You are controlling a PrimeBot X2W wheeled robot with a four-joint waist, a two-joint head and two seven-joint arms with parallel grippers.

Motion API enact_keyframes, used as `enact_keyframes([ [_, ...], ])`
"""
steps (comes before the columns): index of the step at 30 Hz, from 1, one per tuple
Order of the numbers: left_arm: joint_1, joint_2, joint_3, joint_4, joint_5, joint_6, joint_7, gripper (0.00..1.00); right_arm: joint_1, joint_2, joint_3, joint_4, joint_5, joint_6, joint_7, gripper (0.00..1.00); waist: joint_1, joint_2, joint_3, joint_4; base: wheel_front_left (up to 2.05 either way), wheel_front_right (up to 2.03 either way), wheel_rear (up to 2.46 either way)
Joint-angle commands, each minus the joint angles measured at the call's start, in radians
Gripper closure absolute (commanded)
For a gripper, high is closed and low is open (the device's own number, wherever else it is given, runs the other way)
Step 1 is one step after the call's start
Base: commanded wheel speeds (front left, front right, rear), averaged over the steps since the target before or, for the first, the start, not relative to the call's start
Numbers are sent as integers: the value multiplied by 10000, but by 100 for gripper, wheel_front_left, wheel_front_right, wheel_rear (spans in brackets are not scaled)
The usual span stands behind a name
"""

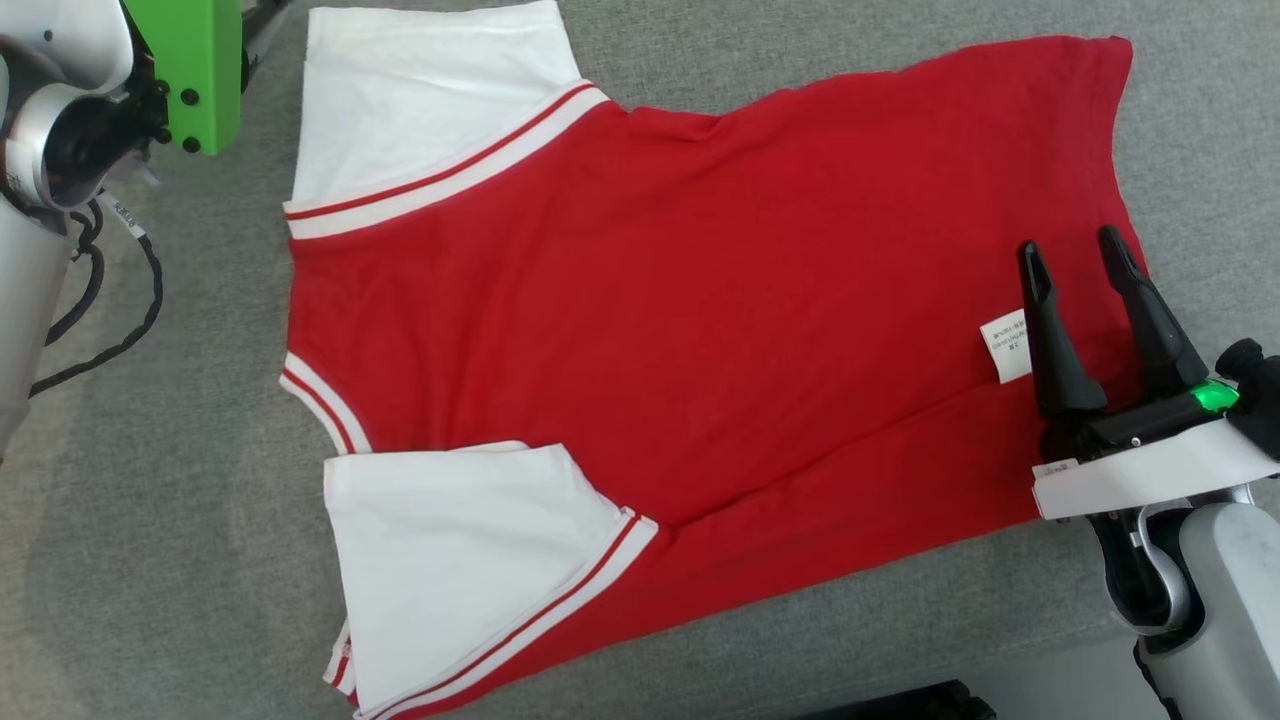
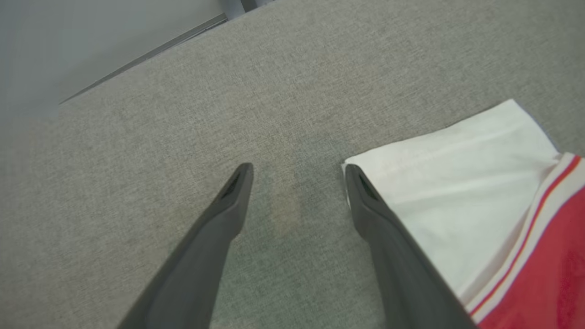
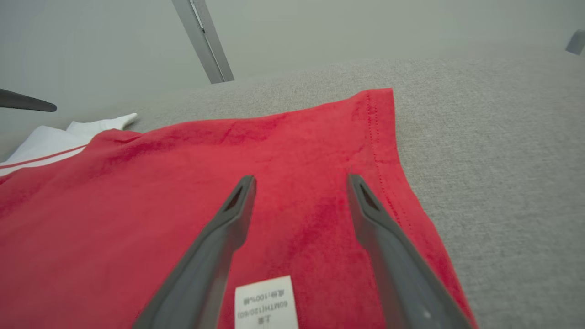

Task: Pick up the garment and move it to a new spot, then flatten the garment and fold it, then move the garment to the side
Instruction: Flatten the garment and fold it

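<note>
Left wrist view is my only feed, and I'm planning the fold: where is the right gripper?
Observer: The right gripper is open over the hem end of the garment, beside a white care label.
Operator: And the sleeve I can't see?
Observer: That near sleeve lies folded in, partly over the red body.
Operator: Is the body flat?
Observer: Mostly; the head view shows slight wrinkles along its far edge.

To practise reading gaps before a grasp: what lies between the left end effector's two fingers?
The left wrist view shows bare grey fabric between the fingers of the open left end effector; the white sleeve of the shirt begins beside one finger.
</note>
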Motion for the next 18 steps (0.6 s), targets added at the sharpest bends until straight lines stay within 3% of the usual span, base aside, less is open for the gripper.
enact_keyframes([
  [1,-192,-3,-54,157,-67,-70,137,0,-121,78,-24,-11,45,-19,-30,0,-1,0,305,-319,0,0,0],
  [16,-161,12,-448,441,-425,-293,569,0,-74,158,-185,69,-34,-19,-30,0,-1,0,395,-346,0,0,0],
  [17,-132,23,-485,415,-451,-312,618,6,-70,150,-196,81,-44,-19,-30,0,-1,0,381,-334,0,0,0],
  [18,-104,31,-499,384,-489,-325,632,26,-68,147,-201,89,-42,-19,-30,0,-1,0,368,-326,0,0,0],
])
